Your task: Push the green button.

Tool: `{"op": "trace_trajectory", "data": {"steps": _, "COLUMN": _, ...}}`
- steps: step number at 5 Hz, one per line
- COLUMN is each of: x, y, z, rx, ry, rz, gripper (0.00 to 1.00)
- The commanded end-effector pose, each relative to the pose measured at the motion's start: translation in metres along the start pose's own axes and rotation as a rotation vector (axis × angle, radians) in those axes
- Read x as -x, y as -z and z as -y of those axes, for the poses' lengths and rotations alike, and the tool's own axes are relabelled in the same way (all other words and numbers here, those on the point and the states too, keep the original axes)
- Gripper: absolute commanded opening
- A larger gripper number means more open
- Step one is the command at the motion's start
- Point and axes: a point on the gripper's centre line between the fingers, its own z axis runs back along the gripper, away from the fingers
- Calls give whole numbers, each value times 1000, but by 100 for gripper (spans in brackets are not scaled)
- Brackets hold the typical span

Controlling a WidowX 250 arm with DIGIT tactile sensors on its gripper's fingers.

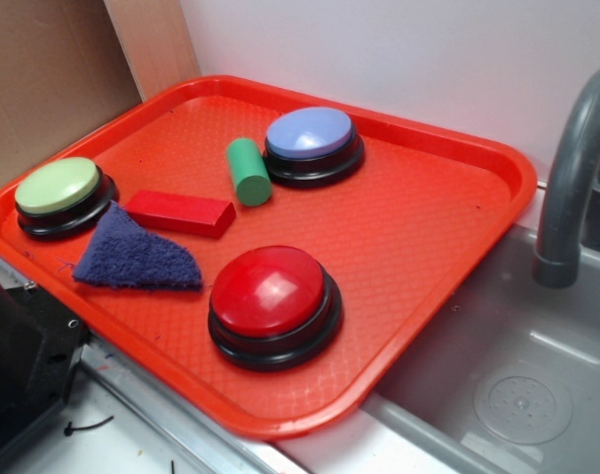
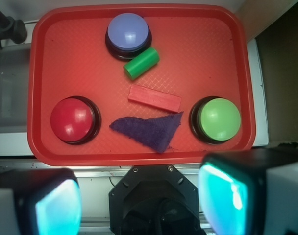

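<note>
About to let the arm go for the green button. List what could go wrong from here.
1. The green button sits close to the tray's raised rim; a fingertip might catch it.
2. The purple cloth and red block lie beside it and could get dragged.
3. The open gripper is wide; one finger might miss the dome.

Bright, even overhead light. Glare patch on the red button [image 1: 272,288]; soft short shadows on the tray [image 1: 428,227]. Exterior view sharp. Wrist view: pincer fingers [image 2: 222,196] blurred, glowing teal up close, tray corners slightly bowed.
</note>
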Motion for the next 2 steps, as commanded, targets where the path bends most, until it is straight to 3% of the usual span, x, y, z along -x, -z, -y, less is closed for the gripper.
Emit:
{"op": "trace_trajectory", "data": {"steps": 1, "x": 0, "y": 0, "z": 0, "rx": 0, "ry": 0, "rz": 0, "gripper": 100}}
{"op": "trace_trajectory", "data": {"steps": 2, "x": -16, "y": 50, "z": -52, "rx": -112, "ry": -239, "rz": 40, "gripper": 100}}
